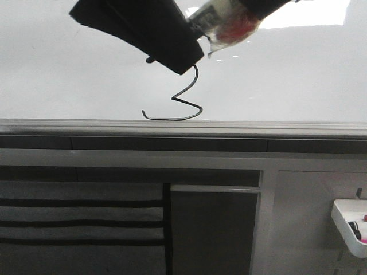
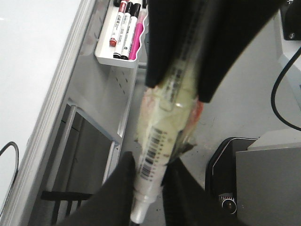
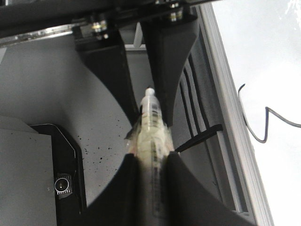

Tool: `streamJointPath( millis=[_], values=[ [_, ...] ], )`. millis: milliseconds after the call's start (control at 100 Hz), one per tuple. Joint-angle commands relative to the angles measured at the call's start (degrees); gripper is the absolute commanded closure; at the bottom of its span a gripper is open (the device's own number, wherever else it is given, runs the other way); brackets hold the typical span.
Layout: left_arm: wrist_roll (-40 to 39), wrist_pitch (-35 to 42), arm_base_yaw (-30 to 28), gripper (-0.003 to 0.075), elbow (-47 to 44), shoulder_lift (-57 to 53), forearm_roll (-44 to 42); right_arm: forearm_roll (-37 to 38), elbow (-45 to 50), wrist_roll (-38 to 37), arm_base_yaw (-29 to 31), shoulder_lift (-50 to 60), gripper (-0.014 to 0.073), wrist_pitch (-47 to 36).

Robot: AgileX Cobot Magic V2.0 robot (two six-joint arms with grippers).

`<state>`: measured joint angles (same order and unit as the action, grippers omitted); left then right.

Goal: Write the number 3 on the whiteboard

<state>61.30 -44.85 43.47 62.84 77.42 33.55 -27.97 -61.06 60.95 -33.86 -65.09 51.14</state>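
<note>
Black strokes of the number 3 [image 1: 182, 98] sit on the whiteboard [image 1: 69, 74] just above its near rim, under a gripper [image 1: 172, 54]. Left wrist: left gripper [image 2: 148, 186] clamps the marker [image 2: 162, 127]. Right wrist: right gripper [image 3: 150, 167] also pinches the marker [image 3: 151, 136].

The whiteboard [image 1: 69, 74] is glossy white with a grey rim, the number 3 [image 1: 184, 97] on it is thin black, the marker [image 2: 162, 136] between black grippers is pale yellow with a black barcode, and the white tray [image 2: 123, 59] holds red, black and pink markers.
</note>
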Motion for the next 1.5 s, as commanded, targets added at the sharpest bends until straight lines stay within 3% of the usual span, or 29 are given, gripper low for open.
streamJointPath(
  millis=[0, 250, 440, 540, 810, 1100, 1330, 1490],
  values=[
    [-0.8, 2.8, 0.2, 0.0729, 1.9, -1.4, 2.3, -1.5, -1.3, 0.5, -0.1, 1.3, 0.0641, -0.6],
    [-1.5, 3.1, -0.2, 0.0738, 1.9, -1.4, 2.3, -1.5, -1.3, -1.2, -0.1, 1.3, 0.0613, -1.9],
    [-3.5, 3.5, -3.0, 0.0738, 1.9, -1.4, 2.3, -1.5, -1.3, -4.4, 0.3, 1.3, 0.0382, -6.2],
    [-5.2, 3.5, -6.0, 0.0738, 1.9, -1.4, 2.1, -1.5, -1.6, -6.4, 2.7, 1.9, 0.0326, -6.6],
    [-11.0, 3.5, -20.1, 0.0738, 1.5, -1.4, 1.9, -1.5, -1.5, -13.2, 15.7, 6.1, 0.0326, -4.9],
    [-12.1, 10.6, -33.5, 0.0738, -5.2, -1.4, 5.6, -1.5, -1.5, -13.2, 18.3, 6.3, 0.0326, -0.5],
    [-12.1, 26.6, -35.4, 0.0738, -11.8, -1.3, 15.9, -1.5, -1.5, -13.2, 18.3, 6.3, 0.0326, -0.9],
    [-12.1, 28.8, -35.4, 0.0738, -12.3, 0.7, 16.5, -1.5, -1.5, -13.2, 18.3, 6.3, 0.0326, -0.9]
  ],
)
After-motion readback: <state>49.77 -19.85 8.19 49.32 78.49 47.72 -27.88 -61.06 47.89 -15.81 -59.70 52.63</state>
